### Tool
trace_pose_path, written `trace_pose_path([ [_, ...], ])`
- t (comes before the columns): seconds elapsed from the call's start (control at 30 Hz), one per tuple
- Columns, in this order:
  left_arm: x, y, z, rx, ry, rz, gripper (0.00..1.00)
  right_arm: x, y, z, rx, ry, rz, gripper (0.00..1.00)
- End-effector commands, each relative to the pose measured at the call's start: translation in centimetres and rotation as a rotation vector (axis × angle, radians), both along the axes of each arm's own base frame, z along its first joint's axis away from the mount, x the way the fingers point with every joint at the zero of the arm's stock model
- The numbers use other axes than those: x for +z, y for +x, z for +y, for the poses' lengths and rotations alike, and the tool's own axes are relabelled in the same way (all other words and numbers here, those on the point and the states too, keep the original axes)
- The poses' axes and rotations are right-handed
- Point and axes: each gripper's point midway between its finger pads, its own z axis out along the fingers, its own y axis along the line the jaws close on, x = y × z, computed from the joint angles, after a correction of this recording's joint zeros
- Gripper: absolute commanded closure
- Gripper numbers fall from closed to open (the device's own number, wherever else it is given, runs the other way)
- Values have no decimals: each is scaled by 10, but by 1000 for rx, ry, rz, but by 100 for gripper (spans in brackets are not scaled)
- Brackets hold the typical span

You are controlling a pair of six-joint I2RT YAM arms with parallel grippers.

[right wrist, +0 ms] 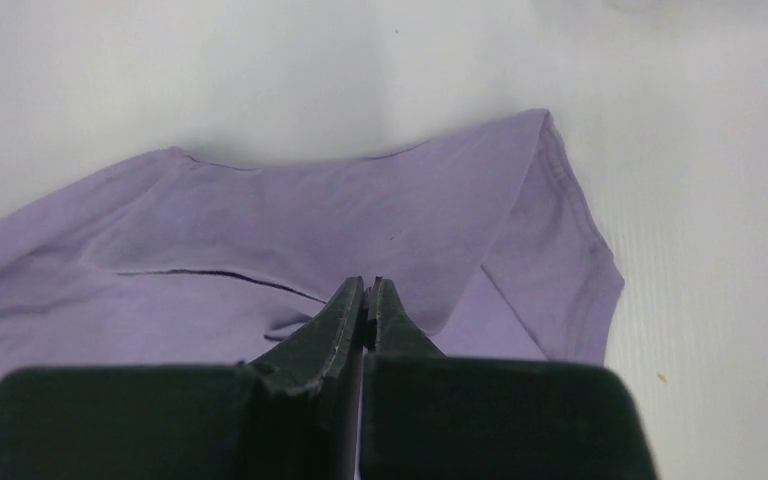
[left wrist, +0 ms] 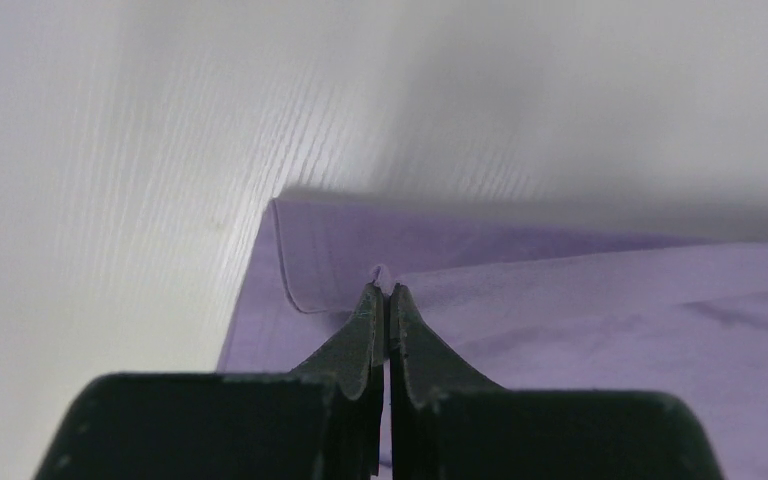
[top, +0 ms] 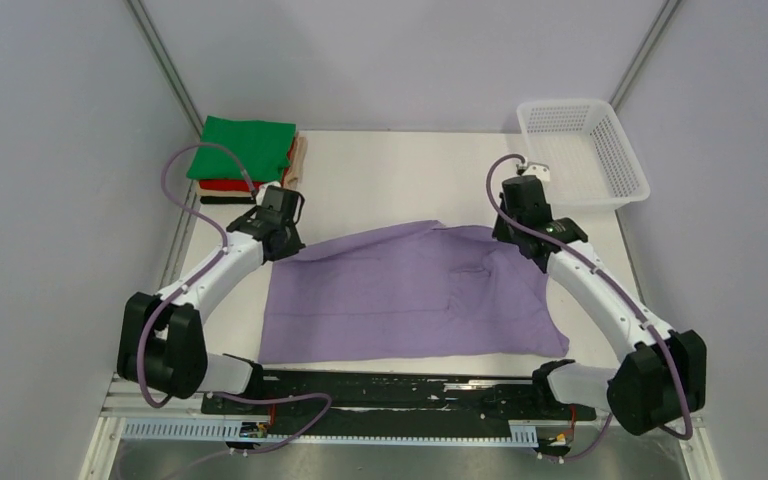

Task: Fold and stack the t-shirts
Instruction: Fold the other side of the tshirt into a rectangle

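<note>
The lavender t-shirt (top: 410, 295) lies spread across the middle of the table, with its far edge raised and folds near the right side. My left gripper (top: 285, 240) is at its far left corner. The jaws are shut, with a small nub of purple cloth pinched at the tips (left wrist: 384, 288). My right gripper (top: 508, 232) is at the shirt's far right part, shut on a fold of the cloth (right wrist: 369, 290) beside a sleeve (right wrist: 560, 260). A folded stack stands at the far left corner: green t-shirt (top: 243, 148) on top, red (top: 222, 185) below, tan (top: 299, 158) showing at the right.
A white mesh basket (top: 585, 150) stands at the far right corner of the table. A thin black strip (top: 228, 200) lies just in front of the folded stack. Grey walls close in both sides. The black arm rail (top: 400, 390) runs along the near edge.
</note>
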Motion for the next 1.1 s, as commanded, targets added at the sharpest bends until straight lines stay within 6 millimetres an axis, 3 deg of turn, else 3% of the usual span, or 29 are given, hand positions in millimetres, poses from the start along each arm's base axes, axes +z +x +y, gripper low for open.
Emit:
trace_pose_path([
  [0.0,13,-14,4,59,-24,-70,100,3,-37,-12,-62,18,28,100],
  [0.1,17,-25,6,74,-40,-87,100,8,-57,-19,-88,31,37,100],
  [0.37,-1,-55,-1,77,-93,-76,100,14,-105,-34,-172,82,70,100],
  [0.47,-7,-66,6,104,-77,-53,100,18,-111,-23,-133,141,70,100],
  [0.53,-8,-71,9,109,-72,-53,100,11,-120,-20,-134,164,122,100],
  [0.63,-8,-76,12,116,-71,-59,100,-5,-139,-32,-232,138,214,100],
  [0.87,-6,-71,11,105,-63,-74,96,-20,-151,-40,-292,120,258,100],
  [1.0,14,-53,11,108,-49,-133,96,-19,-150,-40,-294,115,255,100],
  [1.07,35,-40,14,119,-32,-185,96,-14,-148,-41,-297,115,239,100],
])
